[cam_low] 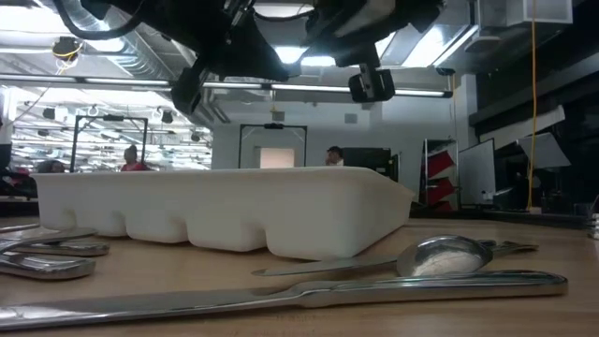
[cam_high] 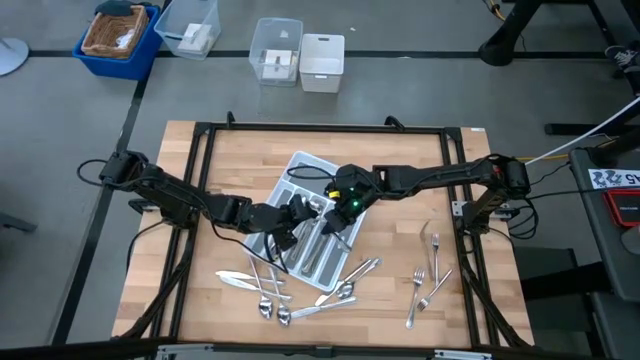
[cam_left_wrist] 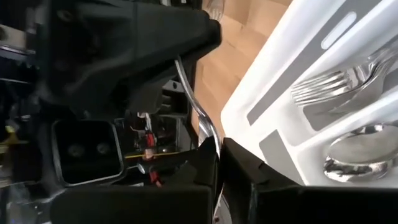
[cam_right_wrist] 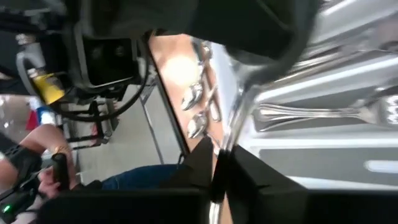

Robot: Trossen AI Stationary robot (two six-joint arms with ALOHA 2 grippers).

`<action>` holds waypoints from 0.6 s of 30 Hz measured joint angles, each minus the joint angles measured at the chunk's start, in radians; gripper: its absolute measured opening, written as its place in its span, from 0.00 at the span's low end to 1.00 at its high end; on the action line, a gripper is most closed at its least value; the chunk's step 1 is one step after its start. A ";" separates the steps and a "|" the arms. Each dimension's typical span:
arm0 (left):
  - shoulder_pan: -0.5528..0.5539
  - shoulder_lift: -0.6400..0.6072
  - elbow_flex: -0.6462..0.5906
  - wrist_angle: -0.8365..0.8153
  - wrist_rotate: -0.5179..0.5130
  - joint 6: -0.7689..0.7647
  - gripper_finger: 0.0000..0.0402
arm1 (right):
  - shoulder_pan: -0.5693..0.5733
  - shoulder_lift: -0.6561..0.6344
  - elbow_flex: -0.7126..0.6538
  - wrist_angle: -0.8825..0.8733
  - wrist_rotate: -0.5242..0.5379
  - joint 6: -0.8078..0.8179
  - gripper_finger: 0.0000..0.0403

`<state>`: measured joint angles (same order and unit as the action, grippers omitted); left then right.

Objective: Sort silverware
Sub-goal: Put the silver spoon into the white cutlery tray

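Two claws, left [cam_left_wrist: 217, 165] and right [cam_right_wrist: 217, 168], each pinch slim shiny silverware [cam_left_wrist: 198, 106].

A light grey cutlery tray [cam_high: 297, 170] is set at a slant on the wooden table [cam_high: 190, 270]. Over the tray, the left gripper [cam_high: 300, 215] and the right gripper [cam_high: 345, 205] are held close together. Spoons and knives [cam_high: 270, 295] are scattered just below the tray, and forks [cam_high: 428, 275] are spread well to its right. Plastic bins [cam_high: 300, 55] are seen far above the tray.
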<state>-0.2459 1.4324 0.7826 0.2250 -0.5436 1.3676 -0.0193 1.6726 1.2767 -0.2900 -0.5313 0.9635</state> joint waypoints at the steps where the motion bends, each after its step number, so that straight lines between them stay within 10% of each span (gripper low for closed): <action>1: 0.000 0.000 0.000 -0.002 -0.005 0.001 0.02 | 0.000 0.000 -0.001 -0.007 0.008 0.002 0.05; 18: -0.002 -0.001 0.000 -0.002 -0.091 -0.320 0.20 | 0.014 0.001 0.001 -0.009 0.282 0.019 0.01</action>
<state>-0.2483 1.4309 0.7826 0.2229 -0.6342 1.0476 -0.0053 1.6733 1.2781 -0.2987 -0.2490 0.9829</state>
